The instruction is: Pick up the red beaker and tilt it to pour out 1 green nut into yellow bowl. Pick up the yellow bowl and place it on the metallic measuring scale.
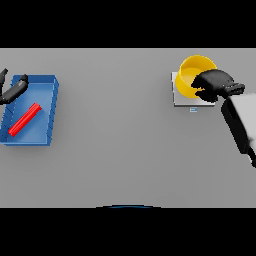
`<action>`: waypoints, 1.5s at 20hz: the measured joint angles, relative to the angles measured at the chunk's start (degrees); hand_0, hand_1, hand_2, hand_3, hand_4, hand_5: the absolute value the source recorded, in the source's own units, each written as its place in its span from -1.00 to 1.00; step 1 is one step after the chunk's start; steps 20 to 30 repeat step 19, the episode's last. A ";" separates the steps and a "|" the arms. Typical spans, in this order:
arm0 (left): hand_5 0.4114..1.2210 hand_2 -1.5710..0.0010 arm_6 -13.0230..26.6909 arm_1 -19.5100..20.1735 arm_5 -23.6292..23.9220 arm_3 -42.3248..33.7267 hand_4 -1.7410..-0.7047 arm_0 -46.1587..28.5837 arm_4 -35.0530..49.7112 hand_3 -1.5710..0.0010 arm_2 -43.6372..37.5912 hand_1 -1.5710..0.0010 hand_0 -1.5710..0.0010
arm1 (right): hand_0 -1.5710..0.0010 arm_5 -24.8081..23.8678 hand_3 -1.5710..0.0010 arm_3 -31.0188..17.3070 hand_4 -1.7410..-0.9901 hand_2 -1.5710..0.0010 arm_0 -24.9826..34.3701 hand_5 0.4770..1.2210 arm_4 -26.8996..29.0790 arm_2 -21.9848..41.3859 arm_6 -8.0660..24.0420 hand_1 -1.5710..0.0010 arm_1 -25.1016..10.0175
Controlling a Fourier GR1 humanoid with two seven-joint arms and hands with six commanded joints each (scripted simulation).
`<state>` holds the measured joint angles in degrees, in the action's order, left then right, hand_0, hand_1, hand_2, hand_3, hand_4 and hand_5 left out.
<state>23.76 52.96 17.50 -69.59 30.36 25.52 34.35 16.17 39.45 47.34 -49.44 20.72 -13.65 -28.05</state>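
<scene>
Yellow bowl (192,75) (on the scale (181,101)) gripped by right hand (216,84) fingers (202,87).

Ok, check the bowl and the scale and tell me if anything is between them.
Nothing visible is. The yellow bowl already sits over the metallic measuring scale, with the right hand at its rim.

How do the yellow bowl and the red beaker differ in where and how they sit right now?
The yellow bowl sits upright on the metallic scale at right; the red beaker lies on its side in the blue tray at left. The right hand grips the bowl's rim; the left hand hovers near the tray, off the beaker.
</scene>
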 measured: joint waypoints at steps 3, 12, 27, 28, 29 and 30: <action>-0.25 1.00 0.59 -0.22 -0.76 0.98 0.95 1.04 -0.19 1.00 0.11 1.00 1.00 | -0.70 0.15 -0.53 -1.03 -1.00 -0.81 0.16 1.00 -0.04 0.11 0.38 -0.86 0.53; -0.27 1.00 0.22 -0.55 -0.63 1.10 0.96 1.32 -0.02 1.00 -0.14 1.00 1.00 | 0.76 1.69 0.38 -2.06 -0.32 0.43 0.07 0.03 -0.23 0.17 -0.42 0.61 -0.32; -0.30 1.00 0.29 -0.56 -1.07 1.50 0.97 1.19 0.16 1.00 -0.16 1.00 1.00 | 0.95 3.38 0.65 -1.90 -0.12 0.87 0.03 -0.24 -0.37 0.59 0.11 0.92 -0.64; -0.30 1.00 0.29 -0.56 -1.07 1.50 0.97 1.19 0.16 1.00 -0.16 1.00 1.00 | 0.95 3.38 0.65 -1.90 -0.12 0.87 0.03 -0.24 -0.37 0.59 0.11 0.92 -0.64; -0.30 1.00 0.29 -0.56 -1.07 1.50 0.97 1.19 0.16 1.00 -0.16 1.00 1.00 | 0.95 3.38 0.65 -1.90 -0.12 0.87 0.03 -0.24 -0.37 0.59 0.11 0.92 -0.64; -0.30 1.00 0.29 -0.56 -1.07 1.50 0.97 1.19 0.16 1.00 -0.16 1.00 1.00 | 0.95 3.38 0.65 -1.90 -0.12 0.87 0.03 -0.24 -0.37 0.59 0.11 0.92 -0.64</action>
